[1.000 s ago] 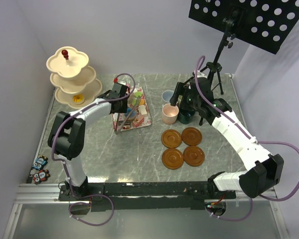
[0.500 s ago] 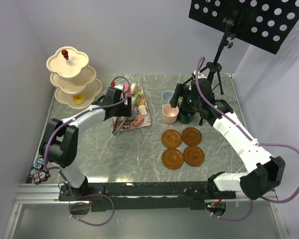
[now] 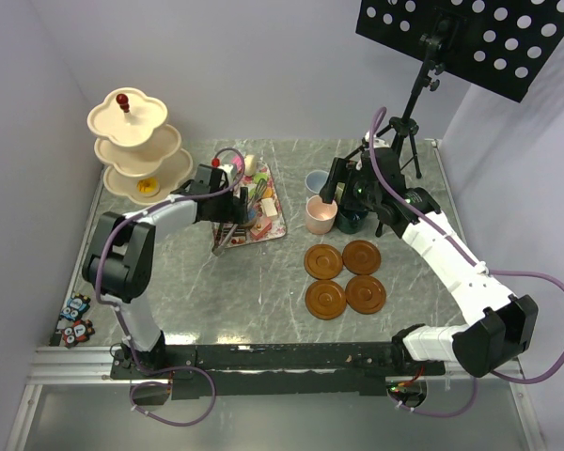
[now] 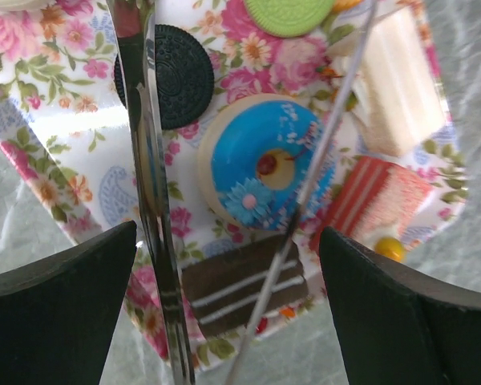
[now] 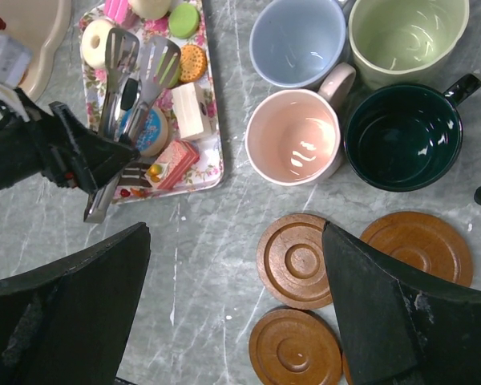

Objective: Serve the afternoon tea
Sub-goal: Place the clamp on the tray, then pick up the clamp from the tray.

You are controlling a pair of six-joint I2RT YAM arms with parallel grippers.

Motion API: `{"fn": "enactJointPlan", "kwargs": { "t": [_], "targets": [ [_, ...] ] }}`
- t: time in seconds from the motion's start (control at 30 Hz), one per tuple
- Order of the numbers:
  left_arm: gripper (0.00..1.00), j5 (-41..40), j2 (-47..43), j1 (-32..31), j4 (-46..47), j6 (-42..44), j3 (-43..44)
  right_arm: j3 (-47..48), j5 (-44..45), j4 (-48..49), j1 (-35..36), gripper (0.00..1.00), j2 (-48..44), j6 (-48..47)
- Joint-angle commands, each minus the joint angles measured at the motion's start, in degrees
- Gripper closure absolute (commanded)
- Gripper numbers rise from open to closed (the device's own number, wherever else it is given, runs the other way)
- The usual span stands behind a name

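Observation:
Toy cakes lie on the floral tray (image 3: 263,221): a blue donut (image 4: 264,164), a chocolate slice (image 4: 240,281), a black cookie (image 4: 180,76) and a pink striped slice (image 4: 377,200). My left gripper (image 3: 227,209) hovers open over the tray's near end, with the metal tongs (image 4: 148,160) lying between its jaws. The light blue (image 5: 297,40), light green (image 5: 407,36), pink (image 5: 293,136) and dark green (image 5: 402,136) mugs stand empty on the table. The brown saucers (image 5: 301,261) lie bare in front of them. My right gripper (image 5: 236,309) is open and empty, high above the saucers. The cream stand (image 3: 136,146) is at the back left.
A black tripod (image 3: 404,141) carrying a perforated board stands at the back right, close behind the mugs. Small toy pieces (image 3: 75,319) lie at the table's left near edge. A yellow piece (image 3: 148,186) sits on the stand's lowest tier. Walls close in the left side and the back.
My left gripper has shifted a little along the tray towards its near end, and its elbow swung out and back. The right arm has barely moved.

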Motion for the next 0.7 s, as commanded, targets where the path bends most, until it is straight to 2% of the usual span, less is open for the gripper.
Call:
{"fn": "enactJointPlan", "kwargs": {
  "t": [0.0,0.13,0.27,0.43,0.57,0.67],
  "targets": [
    [0.02,-0.65,1.80,0.41,-1.33,3.14,3.68,0.79,-0.03,1.11,-0.65,0.06,-0.79,-0.73],
    [0.09,-1.97,1.98,0.41,-1.42,3.50,3.68,0.70,-0.20,1.29,-0.83,0.06,-0.70,-0.55],
    [0.25,-1.97,1.46,0.41,-0.98,3.93,2.54,0.79,-0.38,1.29,-0.92,0.06,-0.18,-0.29],
    [0.26,-1.27,1.54,0.41,-1.33,5.08,1.92,0.61,-0.90,1.46,-1.00,0.06,0.18,0.24],
    [0.36,-1.62,0.49,0.41,-1.24,4.47,2.00,0.35,-0.99,1.46,-1.00,0.06,0.27,0.42],
    [0.37,-1.45,-2.05,0.41,-1.50,3.67,2.44,0.00,-0.99,1.64,-1.01,0.06,-0.09,0.59]
  ]
}}
